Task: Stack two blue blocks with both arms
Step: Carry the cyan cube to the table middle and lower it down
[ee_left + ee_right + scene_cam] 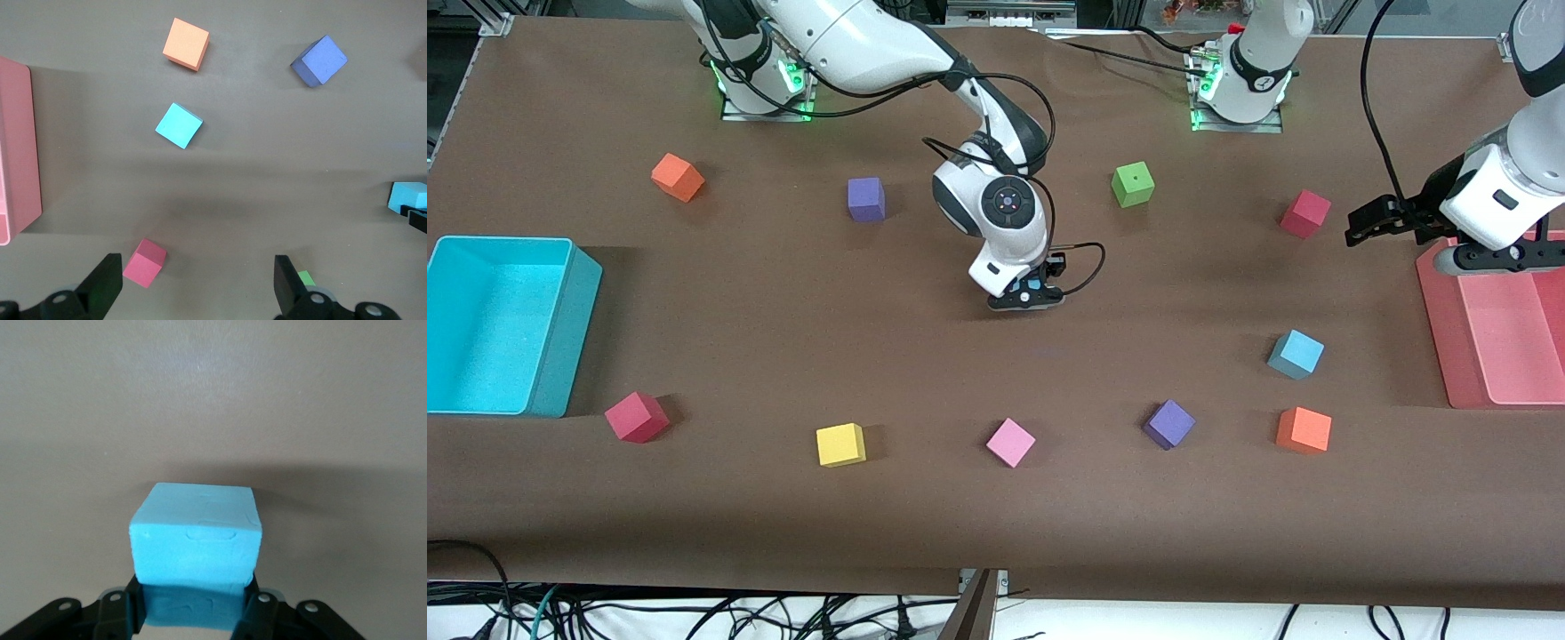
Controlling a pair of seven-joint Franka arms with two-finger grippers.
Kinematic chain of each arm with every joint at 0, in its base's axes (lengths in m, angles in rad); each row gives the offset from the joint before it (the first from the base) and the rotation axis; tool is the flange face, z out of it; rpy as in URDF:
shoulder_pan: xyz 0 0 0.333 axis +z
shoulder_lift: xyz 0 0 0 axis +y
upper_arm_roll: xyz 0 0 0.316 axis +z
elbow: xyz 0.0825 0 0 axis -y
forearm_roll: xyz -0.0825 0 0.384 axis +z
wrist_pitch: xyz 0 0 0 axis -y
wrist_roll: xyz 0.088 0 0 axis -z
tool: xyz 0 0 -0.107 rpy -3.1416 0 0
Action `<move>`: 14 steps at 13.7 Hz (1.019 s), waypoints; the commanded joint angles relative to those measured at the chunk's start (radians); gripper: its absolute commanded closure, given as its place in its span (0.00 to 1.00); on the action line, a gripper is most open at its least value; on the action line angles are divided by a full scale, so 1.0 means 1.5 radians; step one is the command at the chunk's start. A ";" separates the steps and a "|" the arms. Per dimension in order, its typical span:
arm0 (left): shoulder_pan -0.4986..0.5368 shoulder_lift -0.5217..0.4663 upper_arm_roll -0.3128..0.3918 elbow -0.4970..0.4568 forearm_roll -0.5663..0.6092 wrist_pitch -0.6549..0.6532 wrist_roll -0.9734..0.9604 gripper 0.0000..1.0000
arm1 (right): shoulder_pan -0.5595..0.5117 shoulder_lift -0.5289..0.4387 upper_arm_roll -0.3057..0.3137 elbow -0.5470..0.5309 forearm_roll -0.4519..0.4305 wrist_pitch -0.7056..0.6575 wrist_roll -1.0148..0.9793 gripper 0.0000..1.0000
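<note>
One blue block (pixel 1296 354) lies on the table toward the left arm's end; it also shows in the left wrist view (pixel 179 125). My right gripper (pixel 1028 299) is low over the middle of the table, shut on the second blue block (pixel 195 533), which is mostly hidden in the front view and shows at the edge of the left wrist view (pixel 408 195). My left gripper (pixel 1368 224) is open and empty in the air beside the red cube (pixel 1305 213), with its fingers (pixel 107 280) wide apart.
A cyan bin (pixel 560 356) stands at the right arm's end and a pink tray (pixel 1436 329) at the left arm's end. An orange cube (pixel 1304 429) and a purple cube (pixel 1168 423) lie near the free blue block. Other coloured cubes are scattered about.
</note>
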 commanded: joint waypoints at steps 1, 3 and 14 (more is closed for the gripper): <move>0.003 0.011 -0.003 0.012 0.009 -0.015 0.009 0.00 | 0.005 0.012 0.001 0.023 0.002 -0.003 0.013 0.01; 0.003 0.026 -0.003 0.012 0.008 -0.015 0.006 0.00 | 0.009 0.006 -0.002 0.024 0.000 -0.011 0.006 0.00; 0.022 0.163 -0.001 0.010 0.042 0.064 0.098 0.00 | -0.159 -0.090 -0.005 0.089 0.010 -0.259 -0.616 0.00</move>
